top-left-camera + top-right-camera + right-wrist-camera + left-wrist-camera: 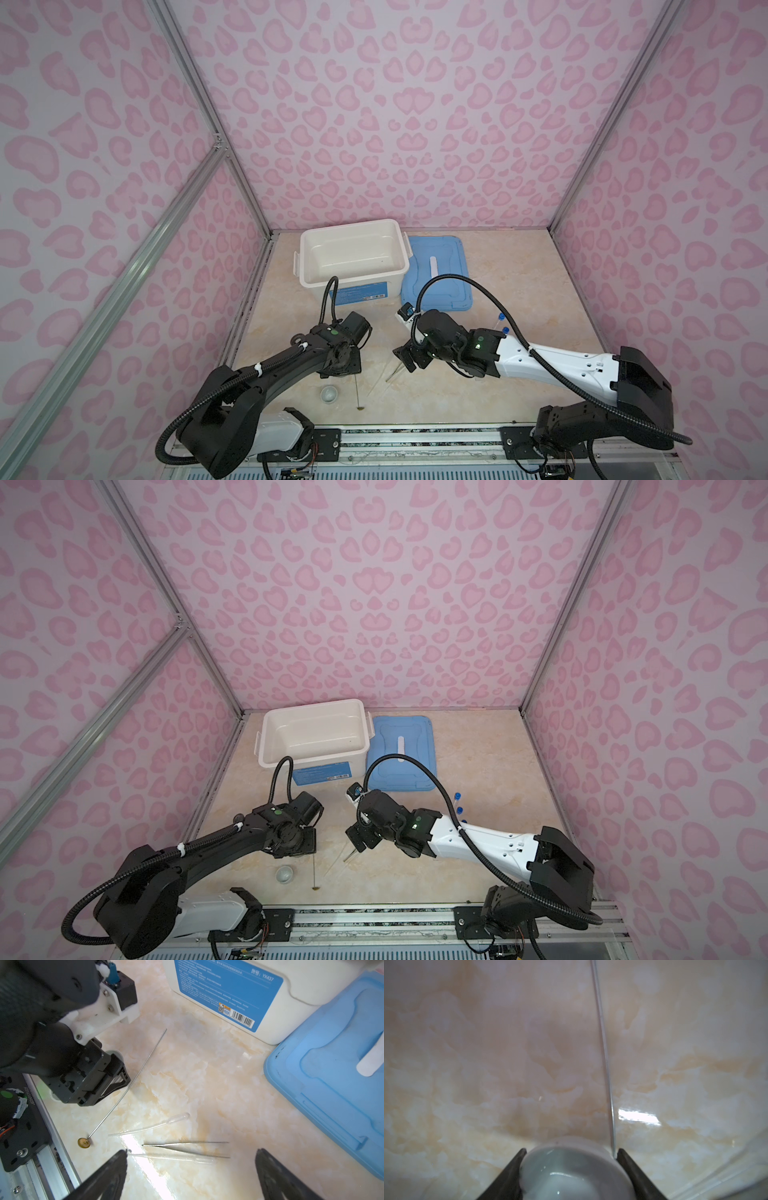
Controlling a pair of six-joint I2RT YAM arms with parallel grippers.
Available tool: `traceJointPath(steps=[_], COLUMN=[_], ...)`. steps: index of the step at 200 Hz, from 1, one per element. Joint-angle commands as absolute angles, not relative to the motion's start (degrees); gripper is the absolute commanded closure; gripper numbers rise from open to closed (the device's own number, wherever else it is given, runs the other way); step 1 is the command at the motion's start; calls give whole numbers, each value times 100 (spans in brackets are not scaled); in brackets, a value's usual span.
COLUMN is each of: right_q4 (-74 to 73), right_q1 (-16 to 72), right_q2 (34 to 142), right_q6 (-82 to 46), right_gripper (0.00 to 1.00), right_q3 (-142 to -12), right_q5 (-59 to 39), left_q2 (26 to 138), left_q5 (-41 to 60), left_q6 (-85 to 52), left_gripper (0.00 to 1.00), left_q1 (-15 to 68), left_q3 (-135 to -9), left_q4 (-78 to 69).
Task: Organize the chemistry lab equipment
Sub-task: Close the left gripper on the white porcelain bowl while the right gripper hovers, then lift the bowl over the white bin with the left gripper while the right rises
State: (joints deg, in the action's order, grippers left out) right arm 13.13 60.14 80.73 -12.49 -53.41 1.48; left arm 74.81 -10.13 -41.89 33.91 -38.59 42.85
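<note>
Fingers (508, 1178) of my left gripper (571, 1150) look pressed against both sides of the small white dish (571, 1174), which lies between them, with the thin rod (604, 1053) running in just beside one finger. I judge the dish light, rigid, glazed-slick and easy to chip, so the place to hold is across its widest rim, squeezing gently. My right gripper (192, 1150) hangs empty, spread wide, well above the tweezers (158, 1145).

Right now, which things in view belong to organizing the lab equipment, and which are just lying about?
Job: white dish, second dish, thin rod, two droppers, tweezers, blue-capped tubes.
Not equipment: white bin and blue lid (perhaps storage), mounting rail.
</note>
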Motion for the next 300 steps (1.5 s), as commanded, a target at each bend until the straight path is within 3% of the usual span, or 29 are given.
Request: traceJointPath(steps=[1,56,106,151,194,235,300], right_q4=[1119,1286,1070,1061,1346,1170,1714], right_q1=[5961,5690,5059,4934,4476,4307,4307], right_q2=[7992,7612,7510,8105,9090,9752,10628], right_q6=[-1325,-1428,-1581,-1266,-2031,-1935,-1593], right_gripper=[3,3,3,3,5,5,6], right_q3=[-5261,-5400,-6028,-7123,-8203,-8839,-9758], right_q5=[116,334,-460,-661,-436,-729,-716], left_q2=[7469,6997,6978,7986,9226,10256,11330], left_q5=[-1121,-1307,-1326,-1317,-1272,-1605,-1350], left_q6=[-4113,-3836,-2995,-2249,-1922,-1890,-2005], left_gripper=[40,40,40,40,40,41,42], left_q1=[3360,3206,2574,2067,1480,1231,906], left_q3=[-4030,-4978,-6887,-9054,-10199,-10872,-10839], left_q4=[4456,5351,6284,6671,6500,6271,5823])
